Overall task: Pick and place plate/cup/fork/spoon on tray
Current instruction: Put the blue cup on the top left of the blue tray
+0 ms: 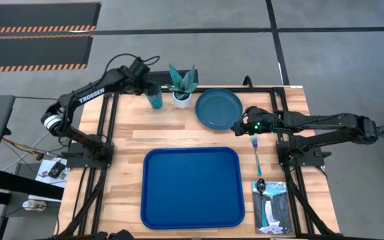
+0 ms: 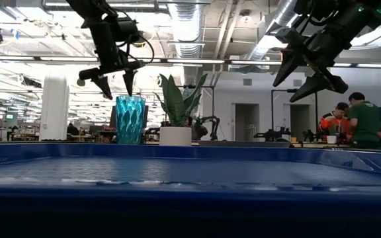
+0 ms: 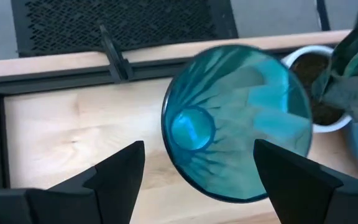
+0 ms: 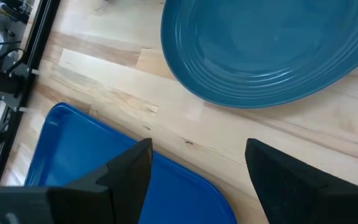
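Observation:
The ribbed teal cup (image 1: 155, 99) stands upright on the table's far side, beside a white plant pot (image 1: 182, 97). My left gripper (image 2: 114, 78) hangs open just above the cup (image 2: 129, 119); in the left wrist view the cup's mouth (image 3: 238, 121) shows between the two fingers. The dark teal plate (image 1: 217, 109) lies flat, right of the pot. My right gripper (image 1: 239, 124) is open and empty, raised over the plate's near right rim (image 4: 260, 87). The blue tray (image 1: 192, 188) lies at the near middle. The fork (image 1: 257, 157) lies right of the tray. The spoon's dark bowl (image 1: 261, 185) rests on a booklet's far edge.
The potted spiky plant (image 2: 177, 109) stands close to the cup's right side. A waterfall-photo booklet (image 1: 272, 208) lies at the near right corner. Black frame rails run along the table's left, far and right sides. People stand in the room behind the table (image 2: 356, 119).

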{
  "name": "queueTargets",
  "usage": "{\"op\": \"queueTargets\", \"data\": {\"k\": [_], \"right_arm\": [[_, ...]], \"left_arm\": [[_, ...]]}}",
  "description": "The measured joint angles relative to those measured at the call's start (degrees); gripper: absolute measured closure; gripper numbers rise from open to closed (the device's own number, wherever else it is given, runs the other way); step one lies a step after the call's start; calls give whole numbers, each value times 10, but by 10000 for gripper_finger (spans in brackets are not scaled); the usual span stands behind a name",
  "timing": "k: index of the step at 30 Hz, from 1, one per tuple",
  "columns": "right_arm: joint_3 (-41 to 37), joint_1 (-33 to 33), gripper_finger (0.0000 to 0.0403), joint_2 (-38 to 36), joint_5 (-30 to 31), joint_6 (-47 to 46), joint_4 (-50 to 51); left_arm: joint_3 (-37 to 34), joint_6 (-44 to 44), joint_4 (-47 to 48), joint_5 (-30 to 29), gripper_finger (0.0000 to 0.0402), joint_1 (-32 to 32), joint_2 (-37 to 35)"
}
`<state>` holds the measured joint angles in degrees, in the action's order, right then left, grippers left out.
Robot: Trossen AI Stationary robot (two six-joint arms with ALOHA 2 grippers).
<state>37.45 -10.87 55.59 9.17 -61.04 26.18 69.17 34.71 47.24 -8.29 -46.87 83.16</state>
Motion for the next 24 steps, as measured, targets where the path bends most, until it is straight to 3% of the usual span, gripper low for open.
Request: {"op": "queueTargets", "data": {"k": [8,19,24], "right_arm": [[0,0,121,0,0,0,0],[0,0,121,0,1,0,-1],[0,0,121,0,1,0,-1]], "left_arm": [[-1,-16,17,-10,140,-11,15],[-1,-45,18,27,267,-13,86],[-1,-46,17,31,346,-11,84]]}}
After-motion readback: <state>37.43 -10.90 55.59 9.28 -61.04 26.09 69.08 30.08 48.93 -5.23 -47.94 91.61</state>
